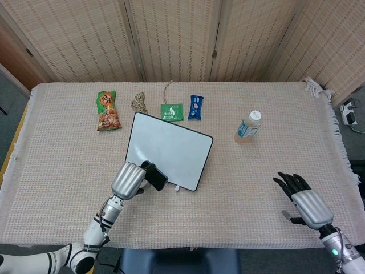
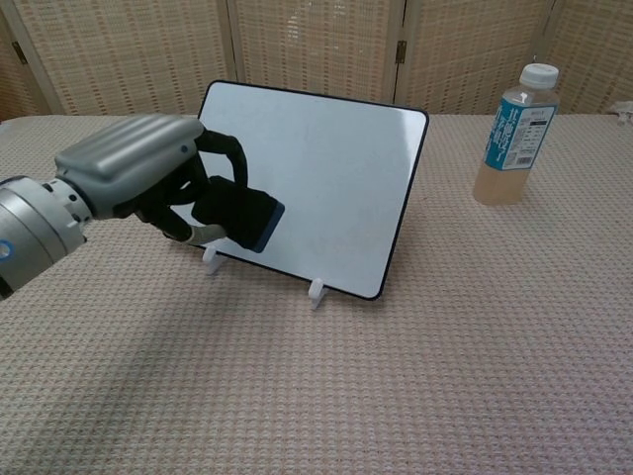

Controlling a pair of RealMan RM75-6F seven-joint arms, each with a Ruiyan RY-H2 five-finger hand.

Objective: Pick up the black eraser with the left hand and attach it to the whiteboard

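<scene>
My left hand (image 1: 129,180) (image 2: 148,173) grips the black eraser (image 1: 155,176) (image 2: 238,213), which has a blue underside. It holds the eraser in the air in front of the lower left part of the whiteboard (image 1: 174,145) (image 2: 331,173). I cannot tell whether the eraser touches the board. The whiteboard leans back on two small white feet in the middle of the table. My right hand (image 1: 307,201) is held open above the table's near right, fingers spread, holding nothing.
A drink bottle (image 1: 248,127) (image 2: 516,134) stands to the right of the board. Behind the board lie a snack bag (image 1: 107,111) (image 2: 148,143), a coil of twine (image 1: 139,102), a green packet (image 1: 171,111) and a blue packet (image 1: 195,107).
</scene>
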